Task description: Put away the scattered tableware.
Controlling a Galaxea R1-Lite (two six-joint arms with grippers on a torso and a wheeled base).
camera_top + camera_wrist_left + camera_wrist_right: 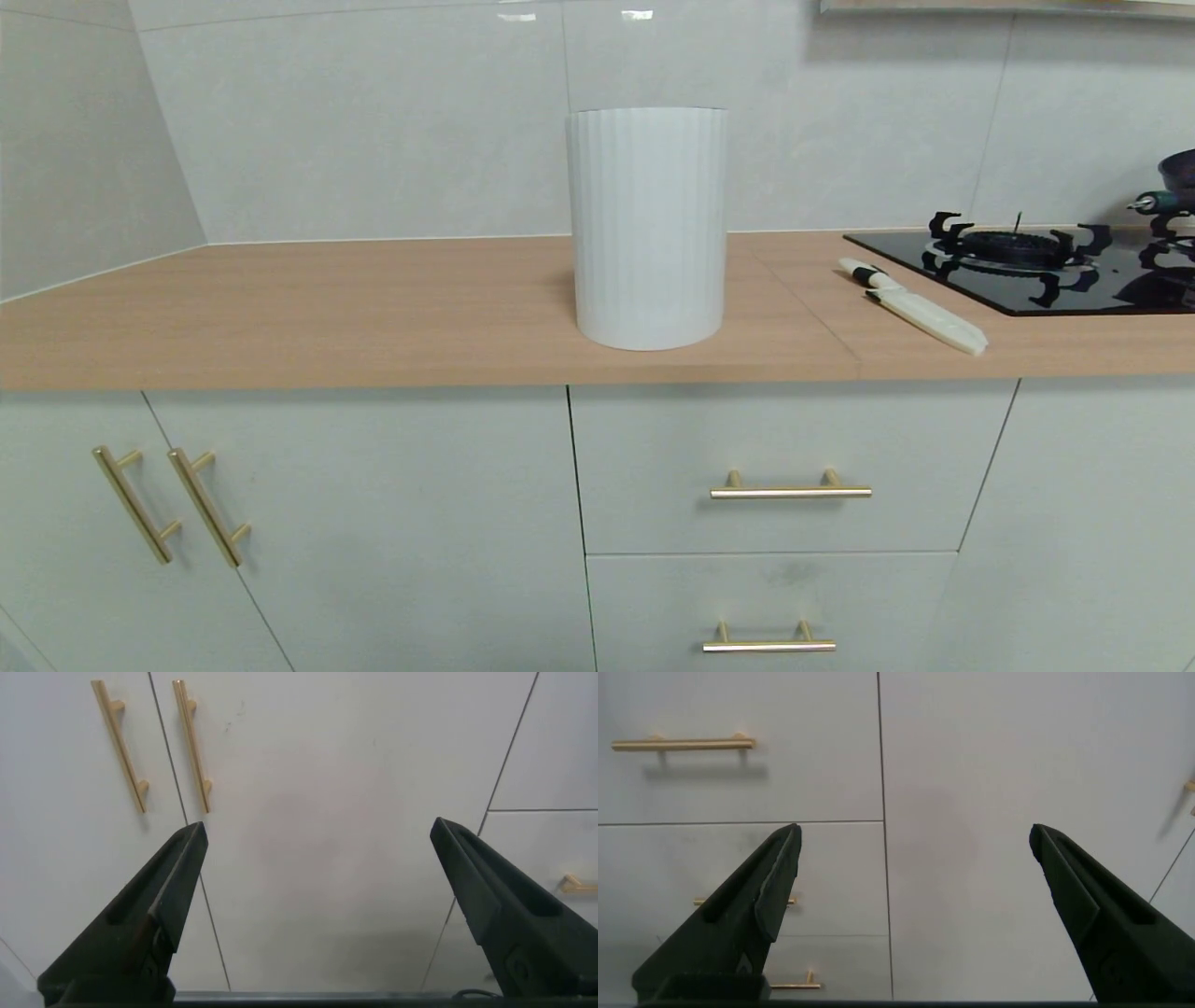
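Observation:
A tall white ribbed cylindrical holder (650,227) stands upright on the wooden countertop (327,313), near its middle. To its right lies a white knife (913,303) with a black-and-white handle, flat on the counter beside the hob. My left gripper (318,845) is open, low down, facing the white cabinet doors with nothing between its fingers. My right gripper (915,845) is also open and empty, facing the drawer fronts below the counter.
A black glass gas hob (1046,266) with pan supports sits at the counter's right end, a dark pan (1178,173) at its far edge. Below are cabinet doors with gold handles (168,504) and two drawers with gold handles (790,489). Tiled walls enclose the back and left.

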